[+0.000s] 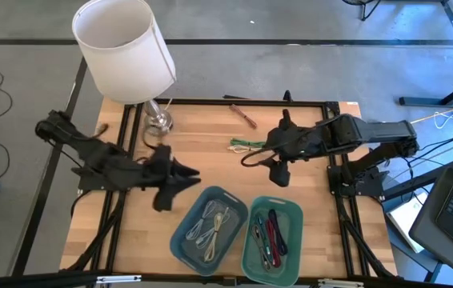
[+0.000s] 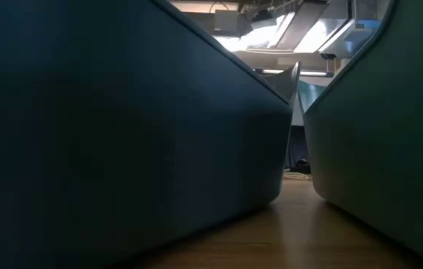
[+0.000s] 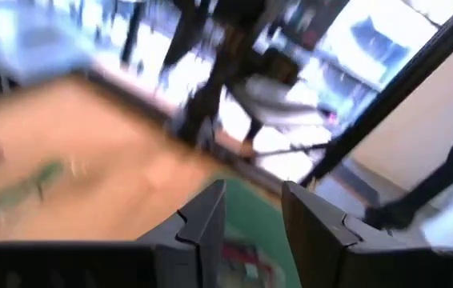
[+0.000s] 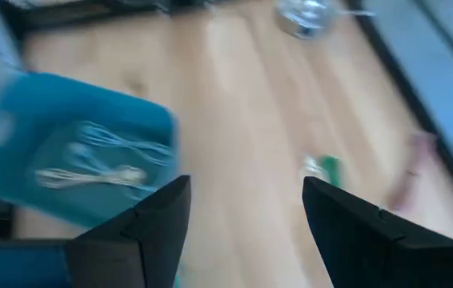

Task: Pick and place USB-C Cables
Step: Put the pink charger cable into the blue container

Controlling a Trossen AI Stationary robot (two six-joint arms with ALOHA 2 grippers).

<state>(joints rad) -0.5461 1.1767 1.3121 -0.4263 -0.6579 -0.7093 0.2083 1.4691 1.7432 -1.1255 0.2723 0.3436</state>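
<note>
On the wooden table a green cable lies loose near the middle, and a brown cable lies by the far edge. The blue tray holds pale cables; the green tray holds red and dark cables. My right gripper hangs open just near-right of the green cable, touching nothing; its wrist view shows the green cable and brown cable ahead of the open fingers. My left gripper is open and empty, above the blue tray's far-left corner.
A lamp with a white shade and glass base stands at the far left of the table. A black frame borders the table. In the low view the blue tray's wall and the green tray's wall block nearly everything.
</note>
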